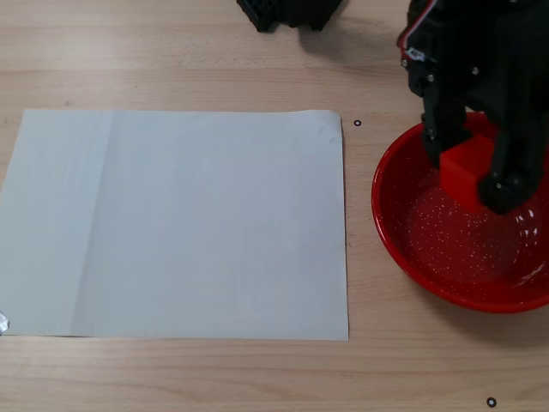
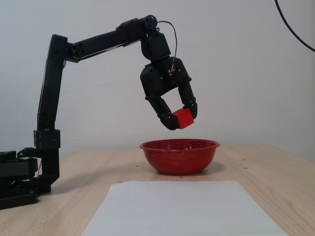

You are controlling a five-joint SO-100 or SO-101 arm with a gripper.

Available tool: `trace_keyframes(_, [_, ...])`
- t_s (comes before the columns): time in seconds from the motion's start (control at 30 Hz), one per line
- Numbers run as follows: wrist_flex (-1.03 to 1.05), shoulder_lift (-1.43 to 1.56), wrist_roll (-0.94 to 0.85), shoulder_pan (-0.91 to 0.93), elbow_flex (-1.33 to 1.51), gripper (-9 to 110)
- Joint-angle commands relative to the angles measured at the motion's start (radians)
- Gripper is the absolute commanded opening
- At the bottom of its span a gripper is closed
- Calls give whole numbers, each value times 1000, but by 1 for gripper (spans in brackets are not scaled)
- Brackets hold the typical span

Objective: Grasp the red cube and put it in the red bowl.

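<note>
Above wooden table (image 2: 256, 167), side-on only: tool (image 2: 180, 119)-clamped red cube (image 2: 184, 118) clear over red bowl (image 2: 179, 156).

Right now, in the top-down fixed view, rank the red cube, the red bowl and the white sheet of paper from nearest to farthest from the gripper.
1. red cube: held between the fingers of the gripper.
2. red bowl: directly beneath, at the right.
3. white sheet of paper: to the left, beside the bowl.

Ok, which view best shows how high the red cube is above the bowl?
The side-on fixed view: the red cube hangs in the jaws clear above the red bowl. The top-down fixed view shows the cube over the bowl, not height.
</note>
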Motion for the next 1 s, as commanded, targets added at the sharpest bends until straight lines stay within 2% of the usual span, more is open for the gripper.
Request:
trace_keyframes(0.0, [-41, 126, 2, 17, -94, 15])
trace_keyframes(0.07, [-38, 126, 3, 21, -92, 27])
trace_keyframes(0.1, [-35, 124, 3, 21, -92, 28])
trace_keyframes(0.43, [14, 137, -11, 20, -132, 29])
trace_keyframes(0.77, [48, 178, -28, -11, -129, 16])
trace_keyframes(0.97, [44, 239, -35, -26, -64, 0])
